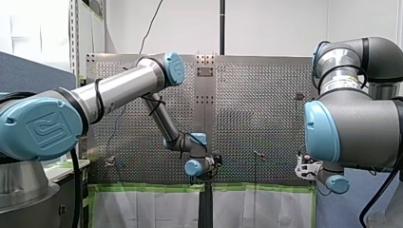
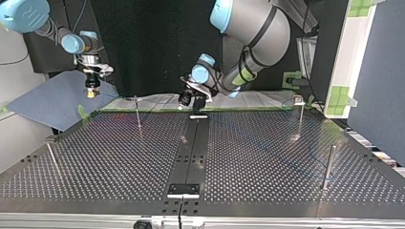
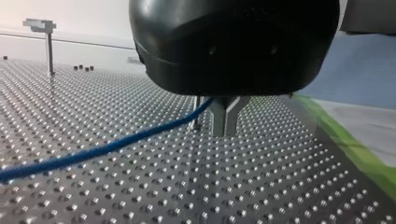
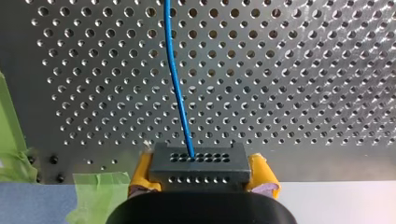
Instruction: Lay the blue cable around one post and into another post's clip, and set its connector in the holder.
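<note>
Two grippers share the blue cable (image 3: 116, 147). My right gripper (image 4: 201, 173) has its yellow pads (image 4: 261, 179) clamped on the sides of the dark grey connector (image 4: 198, 161). The connector hangs just past the edge of the table (image 4: 289, 93), beside strips of green tape (image 4: 93, 189). The cable leaves a hole in the connector's face and runs straight ahead over the perforated surface. In the top view this gripper is beyond the table's far left corner, above a blue-grey sheet (image 2: 52, 98).

My left gripper (image 3: 223, 131), black with metal fingers, hangs low over the table, by the middle of its far edge in the top view. Its fingers are drawn together, and the cable runs up into them near their root. From there the cable sags away to one side, just above the table. A thin post (image 3: 196, 116) stands just behind the fingers, and a clip-topped post (image 3: 46, 44) stands well apart. The top view also shows a thicker post (image 2: 328, 167) near the table's right edge.
</note>
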